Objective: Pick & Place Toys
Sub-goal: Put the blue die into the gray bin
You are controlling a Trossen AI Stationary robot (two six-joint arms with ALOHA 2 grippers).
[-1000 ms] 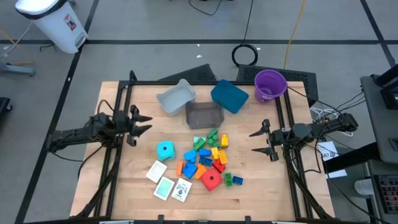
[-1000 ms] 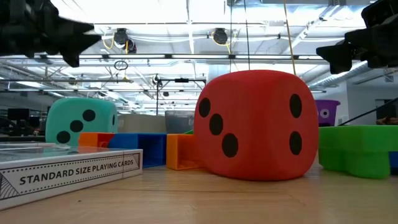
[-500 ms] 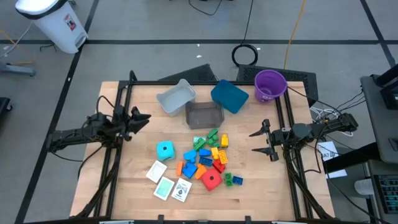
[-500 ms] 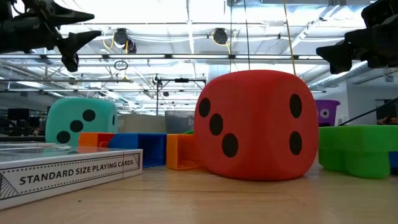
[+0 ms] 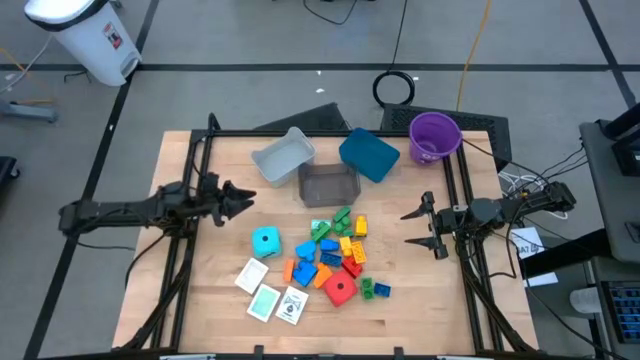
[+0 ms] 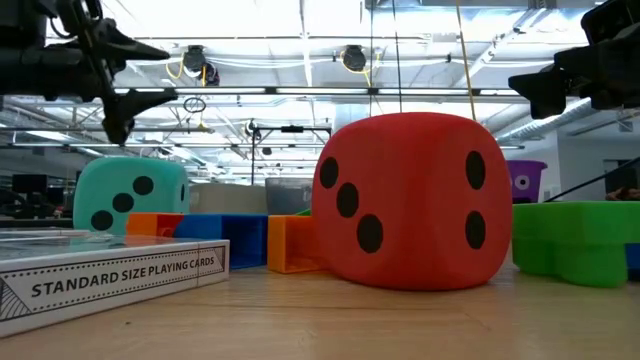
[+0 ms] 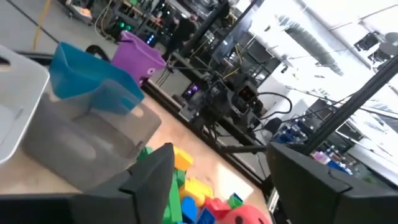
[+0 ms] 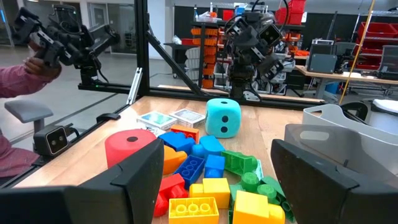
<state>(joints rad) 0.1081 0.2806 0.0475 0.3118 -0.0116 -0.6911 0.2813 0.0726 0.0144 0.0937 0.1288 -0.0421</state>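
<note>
The toys lie in the middle of the table: a heap of coloured bricks (image 5: 336, 250), a cyan die (image 5: 265, 240), a red die (image 5: 341, 290) and three cards (image 5: 270, 297) near the front edge. My left gripper (image 5: 243, 198) hovers left of the toys, level and pointing at them. It is open, with nothing between its fingers (image 7: 221, 158). My right gripper (image 5: 407, 228) waits right of the heap, also level and open (image 8: 217, 149). In the low view the red die (image 6: 410, 200) fills the foreground and the left gripper (image 6: 168, 72) hangs high at the left.
At the far side stand a grey bin (image 5: 283, 157), a dark bin (image 5: 329, 185), a teal bin (image 5: 368, 155) and a purple cup (image 5: 434, 135). Black frame rails (image 5: 190, 250) run along both table sides. A person's sleeve (image 8: 18, 71) shows beyond the table's front side.
My left gripper has gone a little toward the table's right, nearer the toys, and has rolled about its pointing line. In the low view its fingers stand wider apart than before. The toys and my right gripper have kept still.
</note>
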